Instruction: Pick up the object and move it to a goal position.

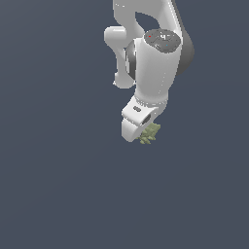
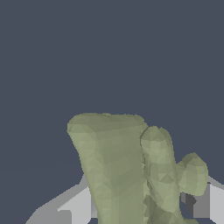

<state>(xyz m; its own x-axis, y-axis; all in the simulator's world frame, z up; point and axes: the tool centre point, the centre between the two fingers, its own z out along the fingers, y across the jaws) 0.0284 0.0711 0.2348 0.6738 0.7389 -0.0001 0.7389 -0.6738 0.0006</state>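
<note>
One olive-green clump sits clamped between the white arm's fingers, no writing visible

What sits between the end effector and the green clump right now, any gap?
Nothing. In the exterior view the olive-green clump sits right at the end effector; the wrist view shows the clump between its fingers, contact itself hidden.

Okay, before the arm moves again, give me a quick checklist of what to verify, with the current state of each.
1. Green clump at the gripper: ok, it sits right against the white hand.
2. Clump between the jaws: ok in the wrist view.
3. Jaws firmly closed on it: cannot tell, contact is hidden.
4. Clump lifted off the surface: cannot tell, no shadow or edge shows.
5. Goal position visible: not ok, no marker in either view.
</note>
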